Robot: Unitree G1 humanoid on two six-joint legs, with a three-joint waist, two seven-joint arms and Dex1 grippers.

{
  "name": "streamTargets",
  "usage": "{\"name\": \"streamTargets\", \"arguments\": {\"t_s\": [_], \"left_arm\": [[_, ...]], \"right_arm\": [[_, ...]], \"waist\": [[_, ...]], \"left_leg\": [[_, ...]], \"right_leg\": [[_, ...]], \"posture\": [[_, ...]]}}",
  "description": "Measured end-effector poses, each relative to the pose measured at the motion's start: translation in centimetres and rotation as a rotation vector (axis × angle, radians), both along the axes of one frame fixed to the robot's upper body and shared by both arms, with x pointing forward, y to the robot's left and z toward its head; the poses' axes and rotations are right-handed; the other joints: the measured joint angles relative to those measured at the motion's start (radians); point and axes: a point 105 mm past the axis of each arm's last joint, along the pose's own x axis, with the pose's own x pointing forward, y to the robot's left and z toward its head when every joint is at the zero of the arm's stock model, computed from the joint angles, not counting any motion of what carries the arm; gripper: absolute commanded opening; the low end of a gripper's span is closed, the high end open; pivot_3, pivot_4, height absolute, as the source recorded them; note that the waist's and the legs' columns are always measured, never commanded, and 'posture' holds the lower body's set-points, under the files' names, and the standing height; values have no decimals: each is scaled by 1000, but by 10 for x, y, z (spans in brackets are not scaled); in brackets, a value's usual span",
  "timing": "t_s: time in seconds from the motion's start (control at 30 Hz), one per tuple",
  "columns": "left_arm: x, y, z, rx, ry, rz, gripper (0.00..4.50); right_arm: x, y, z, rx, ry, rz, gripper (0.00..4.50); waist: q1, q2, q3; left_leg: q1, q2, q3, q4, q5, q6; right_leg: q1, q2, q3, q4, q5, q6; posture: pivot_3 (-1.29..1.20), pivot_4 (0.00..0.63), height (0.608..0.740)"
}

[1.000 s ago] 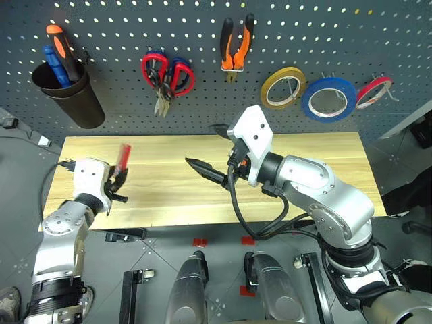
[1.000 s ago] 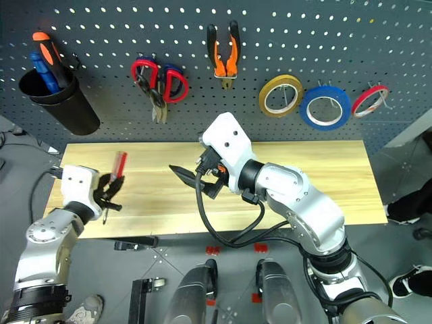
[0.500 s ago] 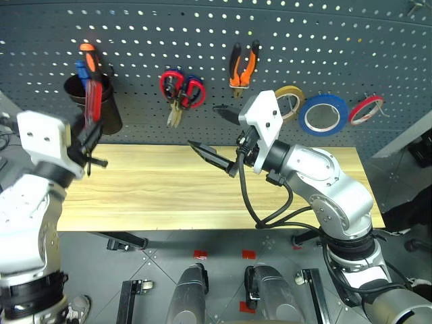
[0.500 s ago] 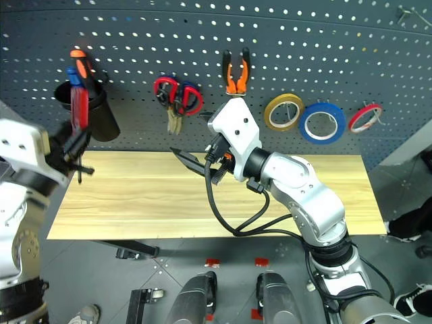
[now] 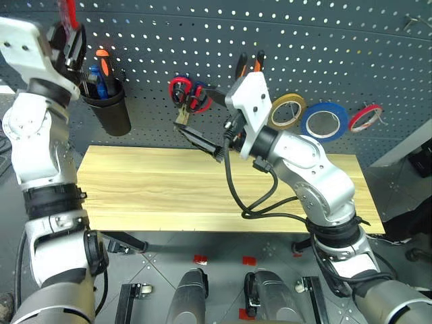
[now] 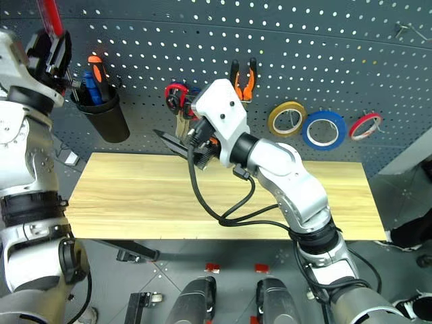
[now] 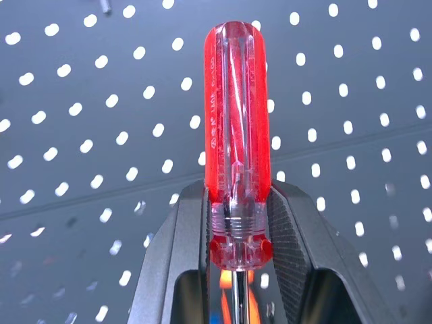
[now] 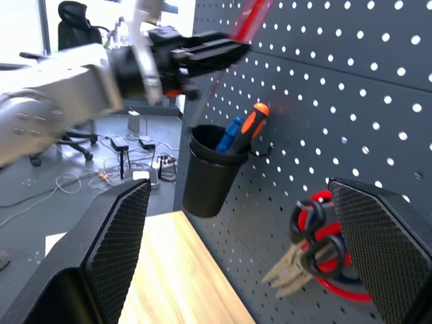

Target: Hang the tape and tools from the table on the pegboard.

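The pegboard (image 5: 337, 40) runs across the back with the bare table (image 5: 148, 196) under it. Hanging there already: blue tape (image 5: 325, 121) between a yellow roll (image 5: 287, 111) and a thin red roll (image 5: 365, 117), pliers (image 5: 248, 65), plus scissors (image 5: 189, 94) partly behind the right arm. The cup (image 5: 111, 108) holds two screwdrivers. Right gripper (image 5: 202, 118) is over the table's back edge with fingers spread wide, nothing in them. Left gripper (image 7: 236, 223) is up above the cup, fingers clamped on the red screwdriver (image 7: 235, 121), handle pointing up.
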Motion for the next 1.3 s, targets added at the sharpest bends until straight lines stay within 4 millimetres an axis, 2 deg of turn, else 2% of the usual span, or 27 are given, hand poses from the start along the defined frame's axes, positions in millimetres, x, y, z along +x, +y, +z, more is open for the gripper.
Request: {"name": "streamTargets", "arguments": {"t_s": [0.1,0.27,0.5,0.73,0.8,1.1,1.2,1.3], "left_arm": [[8,-1,2,-4,-21,2,870],[10,4,-6,2,-25,20,870],[11,21,-36,-5,47,80,870],[16,32,-52,-25,72,125,870],[16,34,-54,-38,78,134,1616],[9,47,-52,-105,33,178,4117],[5,50,-64,-92,67,196,4117],[-3,53,-89,-70,148,227,4117]], "right_arm": [[-1,4,3,0,-22,6,4500],[-3,8,3,0,-21,18,4500],[-5,10,3,4,-18,27,4500],[-8,14,2,2,-16,50,4500],[-9,14,2,0,-15,54,4500],[-9,15,1,-3,-15,57,4500],[-9,15,1,-4,-16,56,4500],[-8,13,0,-9,-19,47,4500]], "waist": [[-5,0,-2],[-24,0,-5],[-32,0,-19],[-27,0,-33],[-27,0,-33],[-28,0,-33],[-28,0,-38],[-29,0,-46]], "left_leg": [[0,0,1,0,0,0],[0,1,0,0,0,0],[0,1,0,0,0,0],[0,0,0,2,0,0],[0,1,0,4,0,0],[0,1,-1,15,-2,3],[0,1,-1,15,-2,4],[1,1,-2,15,-2,4]], "right_leg": [[-1,0,0,0,0,0],[-1,0,1,1,0,0],[-1,0,2,2,0,0],[-1,0,2,4,0,0],[-1,0,3,7,0,0],[-1,0,3,17,0,0],[-1,0,3,17,1,-1],[-1,0,4,18,1,-1]], "posture": [[-53,123,740],[-60,122,740],[-52,119,740],[-57,114,740],[-57,114,740],[-54,114,740],[-54,113,740],[-54,108,740]]}}
